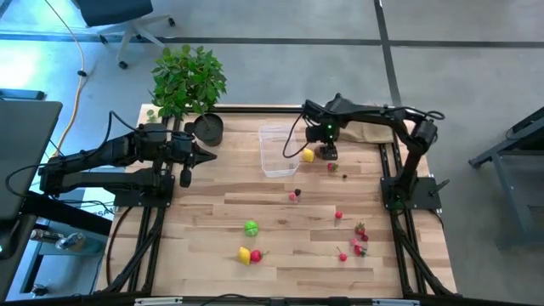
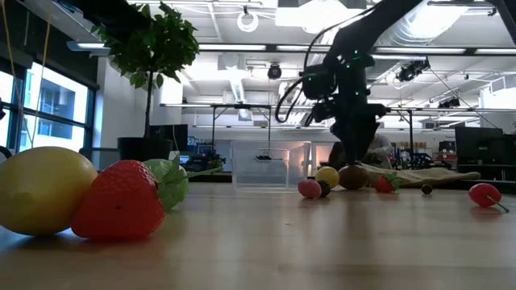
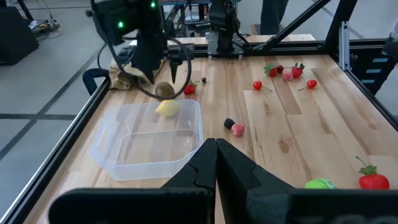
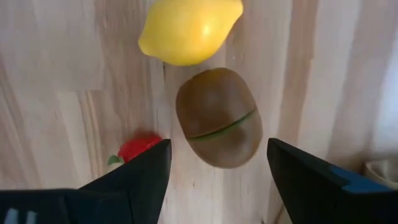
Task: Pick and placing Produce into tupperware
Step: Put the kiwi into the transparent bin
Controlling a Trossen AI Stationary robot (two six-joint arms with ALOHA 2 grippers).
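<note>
The right end effector hangs low over the wooden counter just right of the clear tupperware, its 2 fingers spread apart with nothing between them. The right wrist view looks down past those fingers at a brown kiwi with a green seam line, lying on the wood between and just ahead of the fingertips, not touched by either. A yellow lemon sits just beyond the kiwi, and a red strawberry peeks out beside 1 finger. In the left wrist view the lemon lies by the outside of the tupperware's far wall, with the kiwi behind it; the tub itself looks empty.

The left end effector waits above the counter's left side, near the black pot of the leafy plant, its fingers pressed together on nothing.

The rest of the produce is scattered on the counter: a green round fruit, a second lemon touching a strawberry near the front, a pink piece mid-counter, and a cluster of red berries toward the right. A tan paper bag lies at the back right edge.

No brand, label or writing can be read on anything.
</note>
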